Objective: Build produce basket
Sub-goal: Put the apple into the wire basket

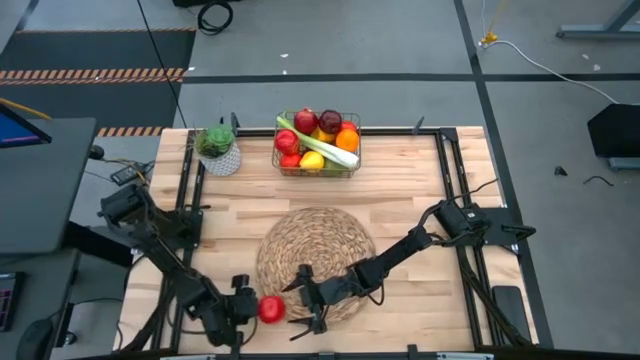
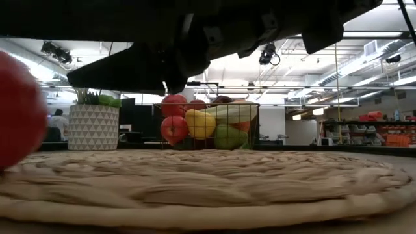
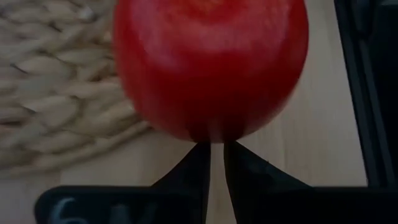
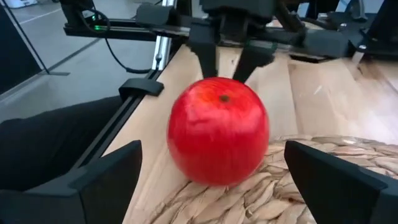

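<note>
Nearest, apple: round glossy red toy apple (image 1: 271, 309) at the lower centre of the high view, on the woven mat's edge.
Right tool (image 4: 211, 177): fingers spread wide apart, flanking the apple, not touching it.
Left tool (image 1: 243, 305): fingers nearly together just behind the apple, gripping nothing.
Advice: centre the right tool's fingers on the apple's widest part, then close squarely so it cannot roll.
Mat: large round woven straw mat (image 1: 315, 262), mid-frame.
Basket: small dark wire-grid basket (image 1: 317, 146), top centre, already holding produce.
Pot: white patterned pot with green plant (image 1: 218, 148) left of it.
Surface: pale wooden surface (image 1: 410, 190).
Room: grey floor beyond; ceiling lights in the low view.
</note>
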Robot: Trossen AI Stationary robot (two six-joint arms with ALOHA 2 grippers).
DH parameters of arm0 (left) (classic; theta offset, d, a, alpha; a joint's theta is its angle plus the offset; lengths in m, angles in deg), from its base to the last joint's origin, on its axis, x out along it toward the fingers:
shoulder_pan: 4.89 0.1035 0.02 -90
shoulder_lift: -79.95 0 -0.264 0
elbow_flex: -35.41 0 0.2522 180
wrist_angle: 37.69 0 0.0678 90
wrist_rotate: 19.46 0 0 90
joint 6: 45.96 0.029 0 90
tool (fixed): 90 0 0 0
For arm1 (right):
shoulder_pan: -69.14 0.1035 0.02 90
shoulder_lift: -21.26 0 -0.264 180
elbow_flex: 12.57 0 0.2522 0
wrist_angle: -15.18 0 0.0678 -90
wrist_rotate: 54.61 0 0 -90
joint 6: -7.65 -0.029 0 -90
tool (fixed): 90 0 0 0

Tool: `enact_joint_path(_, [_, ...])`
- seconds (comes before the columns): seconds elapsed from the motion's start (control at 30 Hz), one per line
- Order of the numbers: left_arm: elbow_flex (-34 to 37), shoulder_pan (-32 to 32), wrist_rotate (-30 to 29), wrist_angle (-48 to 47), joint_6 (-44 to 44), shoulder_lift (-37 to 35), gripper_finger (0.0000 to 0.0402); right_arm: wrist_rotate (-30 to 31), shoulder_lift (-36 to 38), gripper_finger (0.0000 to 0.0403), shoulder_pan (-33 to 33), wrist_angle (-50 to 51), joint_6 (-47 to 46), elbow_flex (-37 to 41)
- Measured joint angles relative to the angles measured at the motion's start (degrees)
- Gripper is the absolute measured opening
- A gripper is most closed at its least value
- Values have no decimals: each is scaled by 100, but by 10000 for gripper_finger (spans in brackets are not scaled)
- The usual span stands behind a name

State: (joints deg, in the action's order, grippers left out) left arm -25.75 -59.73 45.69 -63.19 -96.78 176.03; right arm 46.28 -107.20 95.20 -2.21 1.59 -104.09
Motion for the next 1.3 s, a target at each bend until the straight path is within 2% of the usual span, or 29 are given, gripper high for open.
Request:
enact_joint_path(0.27, [0,553,51,221,504,-7,52,-2,0,399,-5,18,-2,2])
enact_joint_path(0.57, [-2,630,182,744,795,-62,52,-2,0,399,-24,228,-129,2])
enact_joint_path(0.83, [1,411,205,716,947,-430,52,22,0,397,-28,293,-191,2])
enact_joint_path(1.03, [0,294,-81,733,1402,-1019,52,24,2,396,-28,369,-190,2])
enact_joint_path(1.3, [0,-400,-90,1146,1538,-1376,52,26,4,396,-28,656,-192,2])
